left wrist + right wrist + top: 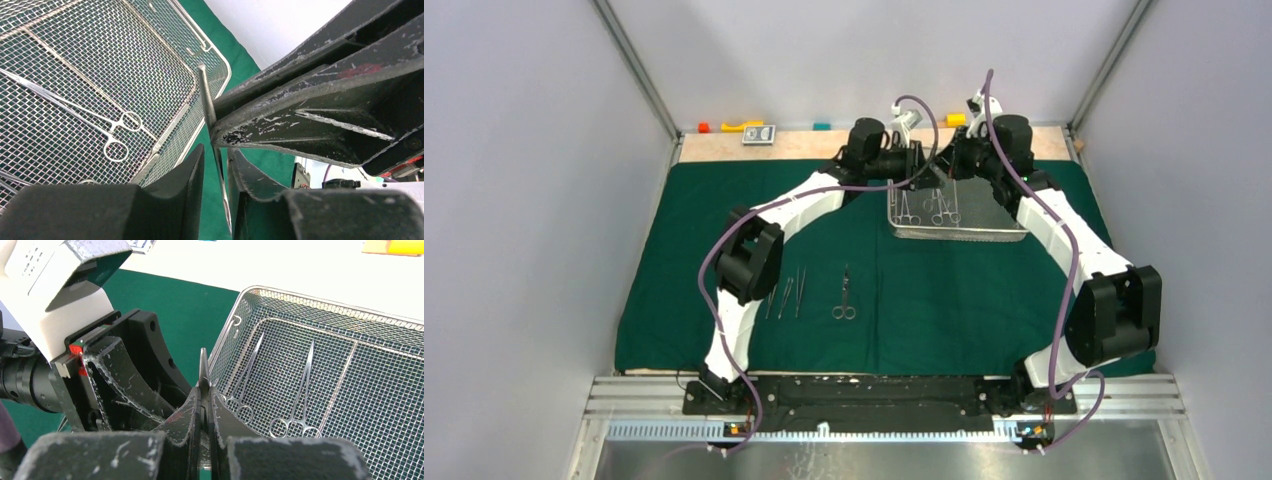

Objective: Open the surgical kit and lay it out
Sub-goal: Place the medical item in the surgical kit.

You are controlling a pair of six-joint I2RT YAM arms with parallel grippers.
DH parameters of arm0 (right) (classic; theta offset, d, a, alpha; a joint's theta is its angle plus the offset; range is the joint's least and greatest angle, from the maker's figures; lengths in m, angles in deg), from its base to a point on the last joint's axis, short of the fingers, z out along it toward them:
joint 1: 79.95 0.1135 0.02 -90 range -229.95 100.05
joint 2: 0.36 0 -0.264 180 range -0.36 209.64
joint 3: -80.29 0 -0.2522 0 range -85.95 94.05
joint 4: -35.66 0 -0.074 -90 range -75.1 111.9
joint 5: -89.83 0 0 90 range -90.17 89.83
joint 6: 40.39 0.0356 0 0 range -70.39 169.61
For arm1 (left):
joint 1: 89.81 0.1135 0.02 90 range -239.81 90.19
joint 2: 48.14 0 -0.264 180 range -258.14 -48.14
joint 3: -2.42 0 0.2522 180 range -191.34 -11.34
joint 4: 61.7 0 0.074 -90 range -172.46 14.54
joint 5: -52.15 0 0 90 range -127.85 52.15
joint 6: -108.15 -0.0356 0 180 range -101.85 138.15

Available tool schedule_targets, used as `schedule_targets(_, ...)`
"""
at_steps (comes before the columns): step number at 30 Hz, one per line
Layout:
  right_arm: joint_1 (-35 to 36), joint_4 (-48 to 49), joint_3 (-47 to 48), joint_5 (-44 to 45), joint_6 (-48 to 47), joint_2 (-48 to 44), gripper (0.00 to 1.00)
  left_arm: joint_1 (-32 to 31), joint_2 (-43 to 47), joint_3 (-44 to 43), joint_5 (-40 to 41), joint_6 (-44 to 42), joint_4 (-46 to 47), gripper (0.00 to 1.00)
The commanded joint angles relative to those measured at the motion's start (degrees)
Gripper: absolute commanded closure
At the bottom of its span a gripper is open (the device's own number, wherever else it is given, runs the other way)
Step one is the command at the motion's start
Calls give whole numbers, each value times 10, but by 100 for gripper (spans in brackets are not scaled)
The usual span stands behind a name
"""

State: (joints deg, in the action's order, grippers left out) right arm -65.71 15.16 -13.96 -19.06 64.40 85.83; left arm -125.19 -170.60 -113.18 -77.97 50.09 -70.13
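The dark green cloth (964,300) lies spread on the table. The silver wire-mesh tray (959,235) stands on it at the far middle, with two ring-handled clamps (907,208) (942,205) in it. My right gripper (204,395) is shut on a slim steel instrument (203,365) held upright beside the tray's left rim (260,290). My left gripper (217,162) is open, and its fingers (197,170) stand either side of that instrument (204,95) with a gap. Tweezers (788,292) and a ring-handled instrument (844,295) lie on the cloth near the left arm.
Small coloured blocks (703,127) (742,126) (956,119) and a small box (760,135) sit on the bare wooden strip behind the cloth. Metal frame posts and grey walls stand close on both sides. The two grippers (919,160) (944,160) meet above the tray's far left part.
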Motion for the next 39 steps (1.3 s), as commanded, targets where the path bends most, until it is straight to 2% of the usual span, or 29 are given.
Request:
schedule_targets(1, 7, 26, -3, 9, 1, -30, 100, -3, 3, -13, -21, 9, 34, 76)
schedule_targets(7, 6, 41, -27, -21, -22, -52, 100, -1, 39, 31, -38, -12, 51, 100)
schedule_targets(13, -4, 63, -82, -76, -64, -113, 70, 8, 134, 163, -67, -75, 121, 100)
schedule_targets(16, -9, 82, -108, -138, -81, -133, 44, 8, 184, 242, -85, -103, 152, 100)
schedule_targets(21, -10, 88, -130, -278, -105, -133, 32, 8, 255, 345, -120, -143, 209, 100)
schedule_targets(28, -8, 137, -147, -418, -98, -121, 32, 7, 302, 391, -165, -208, 195, 100)
schedule_targets(34, 5, 120, -143, -448, -117, -123, 33, 7, 304, 400, -171, -212, 188, 100)
schedule_targets(39, 15, 108, -133, -448, -128, -116, 42, 5, 306, 402, -176, -221, 185, 100)
